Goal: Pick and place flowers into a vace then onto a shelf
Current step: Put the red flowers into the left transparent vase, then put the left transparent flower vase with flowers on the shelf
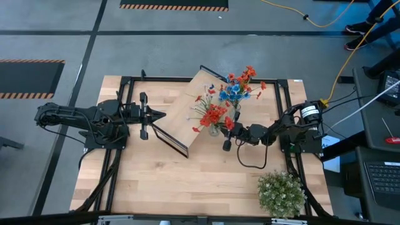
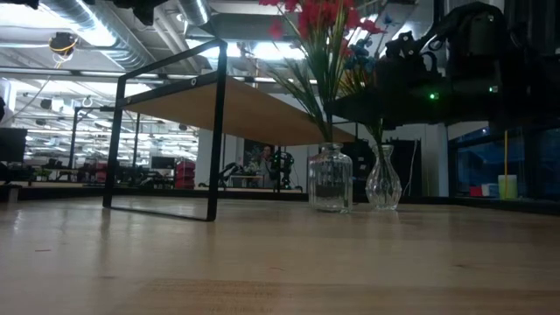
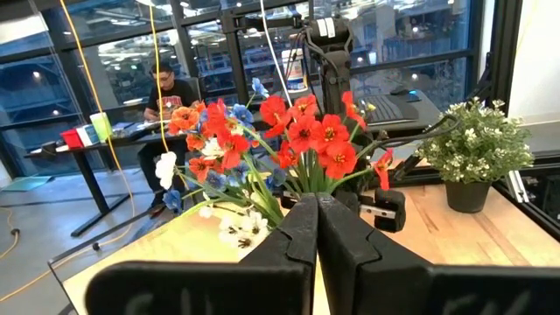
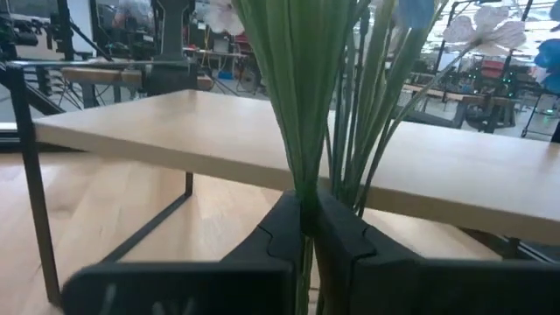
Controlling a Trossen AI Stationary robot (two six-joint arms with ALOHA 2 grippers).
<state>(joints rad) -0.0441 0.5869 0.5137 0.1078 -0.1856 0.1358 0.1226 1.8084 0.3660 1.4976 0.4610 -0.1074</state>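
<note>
Your right gripper [image 4: 306, 223] pinches the flowers' [image 4: 302, 96] stems beside the shelf [image 1: 197, 106]; next, lower them into the vase [image 2: 331, 179]. Left gripper [image 3: 317, 229] waits pressed together.

A grey concrete floor [image 1: 187, 56] with black-and-orange hazard stripes [image 1: 174, 6] and a trailing yellow cable [image 1: 325, 22] surrounds the light-wood worktop [image 1: 187, 181], while beyond it stand large dark-framed windows [image 3: 96, 61] and a person seated at a far desk [image 3: 171, 96].
</note>
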